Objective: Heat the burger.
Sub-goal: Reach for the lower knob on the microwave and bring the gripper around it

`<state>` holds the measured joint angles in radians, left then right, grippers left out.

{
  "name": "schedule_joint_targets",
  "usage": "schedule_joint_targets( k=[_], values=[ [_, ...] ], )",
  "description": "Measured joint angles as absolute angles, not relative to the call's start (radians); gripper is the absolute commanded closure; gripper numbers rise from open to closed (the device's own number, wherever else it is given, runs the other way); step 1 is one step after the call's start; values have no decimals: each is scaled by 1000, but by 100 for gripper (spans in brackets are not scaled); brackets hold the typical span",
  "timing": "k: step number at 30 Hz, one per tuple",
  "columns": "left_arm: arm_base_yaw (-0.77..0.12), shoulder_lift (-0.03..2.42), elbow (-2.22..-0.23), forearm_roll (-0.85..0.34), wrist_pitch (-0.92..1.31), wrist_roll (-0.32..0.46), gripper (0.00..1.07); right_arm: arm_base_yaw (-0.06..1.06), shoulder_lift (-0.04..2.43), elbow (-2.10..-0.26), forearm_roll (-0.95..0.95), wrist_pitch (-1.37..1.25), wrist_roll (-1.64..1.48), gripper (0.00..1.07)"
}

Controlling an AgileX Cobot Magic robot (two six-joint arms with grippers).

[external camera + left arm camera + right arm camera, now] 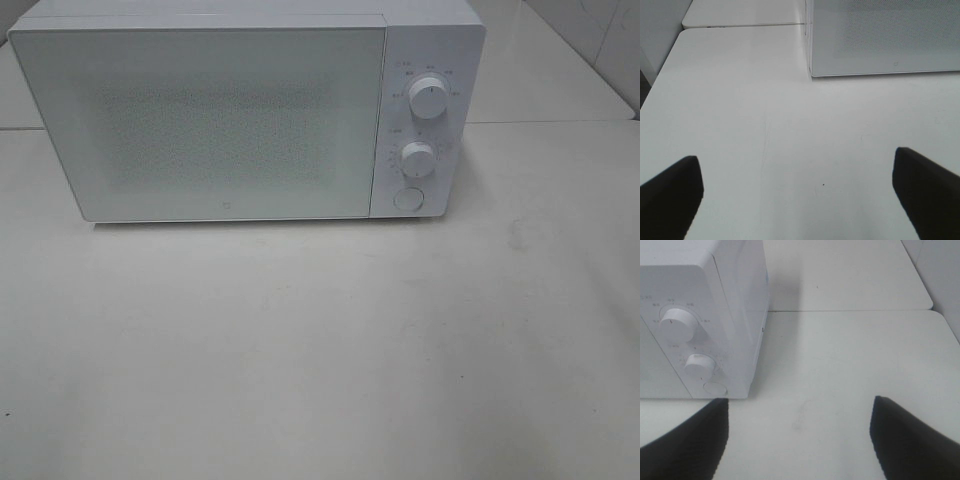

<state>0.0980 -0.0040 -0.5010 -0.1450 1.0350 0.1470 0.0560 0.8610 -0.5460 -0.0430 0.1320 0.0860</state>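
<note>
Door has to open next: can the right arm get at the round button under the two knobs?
Likely yes. The button sits low on the front of the microwave, close ahead of the open, empty jaws, with only bare table between them.

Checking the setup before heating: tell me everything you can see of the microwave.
The white microwave stands upright at the back of the white table, its door shut. The door shows a speckled window. A strip right of the door carries an upper knob, a lower knob and a round button below. Only the table touches it.
</note>
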Motion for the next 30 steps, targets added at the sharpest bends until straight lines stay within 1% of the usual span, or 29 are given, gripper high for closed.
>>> schedule_joint_targets(
  k=[10, 12, 15, 17, 18, 20, 23, 25, 26, 27, 28, 29, 30],
  values=[
    [98, -4, -501, -145, 1035, 147, 9, 56, 1007, -546, -43, -85, 87, 32],
    [98, -4, -501, -145, 1035, 147, 9, 56, 1067, -523, -43, -239, 87, 32],
    [98, -4, -501, -145, 1035, 147, 9, 56, 1079, -508, -43, -295, 87, 32],
    [98, -4, -501, -145, 1035, 147, 9, 61, 1111, -458, -15, -444, 83, 32],
    [98, -4, -501, -145, 1035, 147, 9, 61, 1111, -458, -15, -444, 83, 32],
    [98, -4, -501, -146, 1035, 147, 9, 112, 1140, -396, 69, -616, 0, 32],
    [98, -4, -501, -146, 1035, 147, 9, 135, 1149, -382, 99, -657, -30, 32],
    [98, -4, -501, -146, 1035, 147, 9, 231, 1191, -347, 232, -778, -147, 32],
    [98, -4, -501, -146, 1035, 147, 9, 231, 1191, -347, 232, -778, -147, 32],
    [98, -4, -501, -146, 1035, 147, 9, 260, 1206, -342, 266, -801, -175, 32],
    [98, -4, -501, -146, 1035, 147, 9, 314, 1235, -336, 324, -838, -217, 32],
    [98, -4, -501, -146, 1035, 147, 9, 314, 1235, -336, 324, -838, -217, 32],
    [98, -4, -501, -146, 1035, 147, 9, 342, 1251, -334, 356, -857, -239, 32]
  ],
)
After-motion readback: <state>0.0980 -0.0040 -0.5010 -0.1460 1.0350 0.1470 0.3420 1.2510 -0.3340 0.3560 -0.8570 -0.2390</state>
